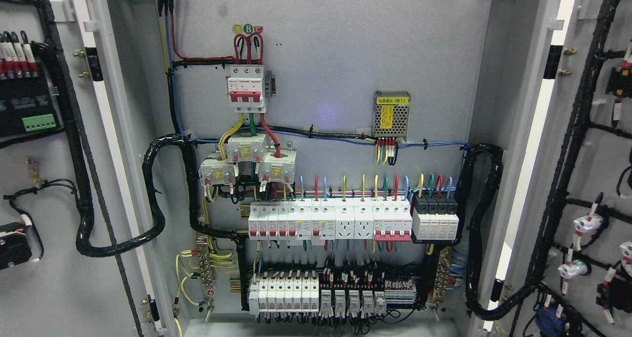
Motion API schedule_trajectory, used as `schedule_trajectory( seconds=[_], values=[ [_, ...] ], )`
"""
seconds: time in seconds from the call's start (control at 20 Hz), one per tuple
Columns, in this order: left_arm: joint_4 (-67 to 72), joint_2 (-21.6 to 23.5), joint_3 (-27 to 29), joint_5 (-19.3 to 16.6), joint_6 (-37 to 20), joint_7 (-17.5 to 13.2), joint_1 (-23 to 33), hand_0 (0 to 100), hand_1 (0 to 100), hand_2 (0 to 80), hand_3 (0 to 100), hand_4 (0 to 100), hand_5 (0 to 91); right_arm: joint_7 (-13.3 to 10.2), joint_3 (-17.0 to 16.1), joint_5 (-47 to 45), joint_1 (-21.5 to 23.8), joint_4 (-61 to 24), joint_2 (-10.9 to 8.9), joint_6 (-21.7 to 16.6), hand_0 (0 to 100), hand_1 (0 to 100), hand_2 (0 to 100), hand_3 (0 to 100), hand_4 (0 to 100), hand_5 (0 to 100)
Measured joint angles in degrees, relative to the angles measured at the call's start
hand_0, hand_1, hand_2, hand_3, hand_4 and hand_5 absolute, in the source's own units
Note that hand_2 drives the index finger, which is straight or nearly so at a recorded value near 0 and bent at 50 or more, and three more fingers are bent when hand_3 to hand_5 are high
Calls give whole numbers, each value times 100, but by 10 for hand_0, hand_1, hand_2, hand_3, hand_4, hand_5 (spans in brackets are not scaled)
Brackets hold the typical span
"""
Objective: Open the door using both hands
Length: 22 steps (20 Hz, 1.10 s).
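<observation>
Neither arm in the head view, no hand showing (left or right), pose untellable

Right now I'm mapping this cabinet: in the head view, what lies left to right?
Left door → black cable loom → main breaker → power supply → right black cable loom → right door.

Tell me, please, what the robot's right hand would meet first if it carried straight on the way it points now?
That cannot be judged: neither hand is in the head view. Both cabinet doors, left door and right door, already stand open, exposing the breaker panel.
</observation>
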Motion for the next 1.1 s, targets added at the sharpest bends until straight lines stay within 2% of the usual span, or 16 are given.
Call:
schedule_trajectory(
  seconds=[1.1],
  values=[
    [209,-55,10,16,-42,0,-17,120,389,0,0,0,0,19,-75,23,5,110,70,0,120,389,0,0,0,0]
  ],
)
